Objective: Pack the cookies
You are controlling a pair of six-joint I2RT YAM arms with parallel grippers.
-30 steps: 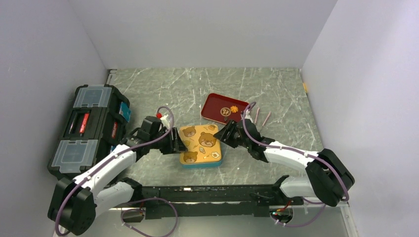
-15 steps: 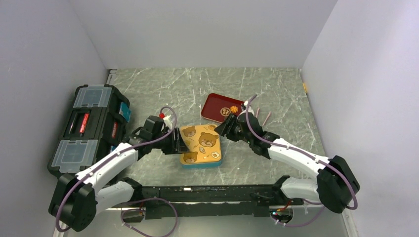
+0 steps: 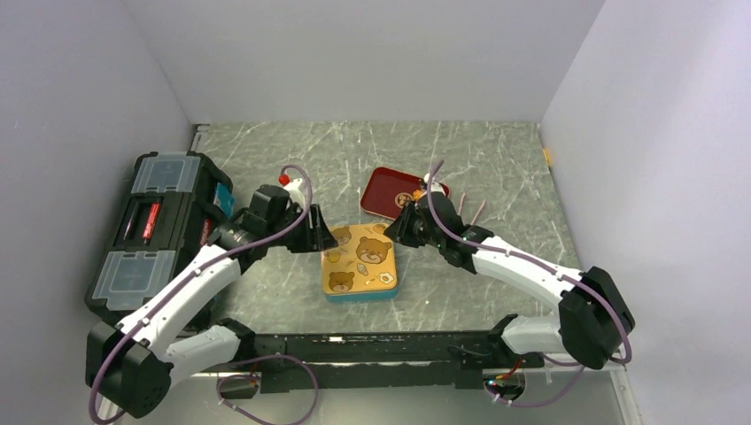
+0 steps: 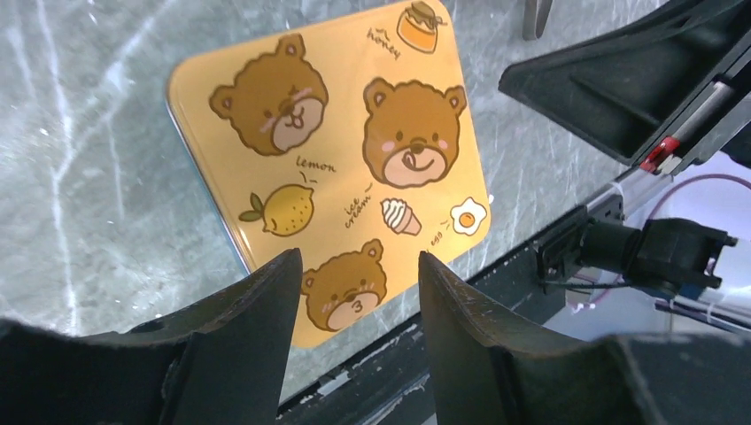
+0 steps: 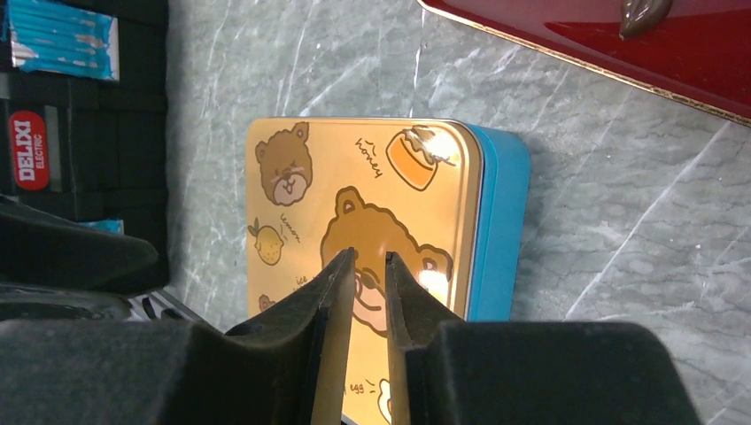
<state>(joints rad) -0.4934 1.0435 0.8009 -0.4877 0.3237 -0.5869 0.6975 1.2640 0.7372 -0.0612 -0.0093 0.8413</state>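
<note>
The teal tin (image 3: 359, 259) lies shut under its orange bear lid (image 4: 336, 150). Behind it a red tray (image 3: 383, 190) carries small cookies (image 3: 414, 197), partly hidden by my right arm. One dark-brown cookie (image 5: 642, 11) shows on the tray (image 5: 691, 53) in the right wrist view. My left gripper (image 3: 314, 237) hangs open over the tin's left edge, its jaws (image 4: 354, 257) empty. Above the tin's far right corner is my right gripper (image 3: 397, 228). Only a narrow gap is left between its jaws (image 5: 370, 255), with nothing in it.
A black toolbox (image 3: 164, 226) stands at the left edge, close to my left arm. Thin pink tongs (image 3: 476, 212) lie to the right of the tray. The arms' base rail (image 3: 372, 341) runs along the near edge.
My right gripper has swung back towards the tray and its jaws have narrowed a lot. My left gripper has pulled up and away from the tin's left side. The tin has not moved.
</note>
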